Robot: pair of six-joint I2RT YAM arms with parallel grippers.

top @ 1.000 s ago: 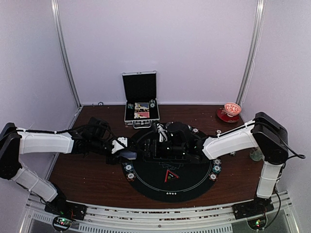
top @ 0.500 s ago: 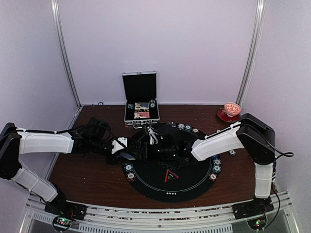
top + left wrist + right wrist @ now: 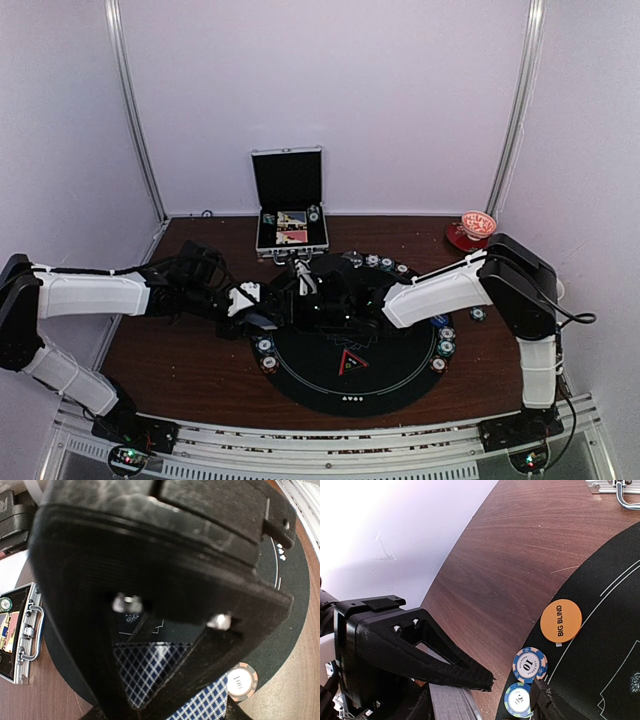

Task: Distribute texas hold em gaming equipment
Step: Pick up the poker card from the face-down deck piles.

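Just left of the middle of the worktop [image 3: 190, 360], over the left rim of the round black mat [image 3: 320, 378], the two hands meet. The left hand [image 3: 268, 318] is clamped on a deck of playing cards [image 3: 145, 672] with grey-blue checked backs, which juts out flat from between its fingers above the mat's left edge. The right hand [image 3: 302, 290] extends across the mat from the right side and hangs right beside the left hand and the deck, so close that it fills most of the left wrist view. Its fingers are apart. On the mat beside the deck lies an orange BIG BLIND disc [image 3: 561, 620]. On the disc's near side, at the mat's rim, sit a blue-and-orange chip [image 3: 530, 664] marked 10 and a blue-and-white chip [image 3: 517, 699], just beside each other. More poker chips [image 3: 385, 263] line the mat's far rim, and a further group of chips [image 3: 444, 345] sits at its right rim. A silver hard case [image 3: 288, 180] stands open at the middle of the far edge, its black-lined lid upright. A red-and-white bowl [image 3: 475, 228] sits near the far right corner.
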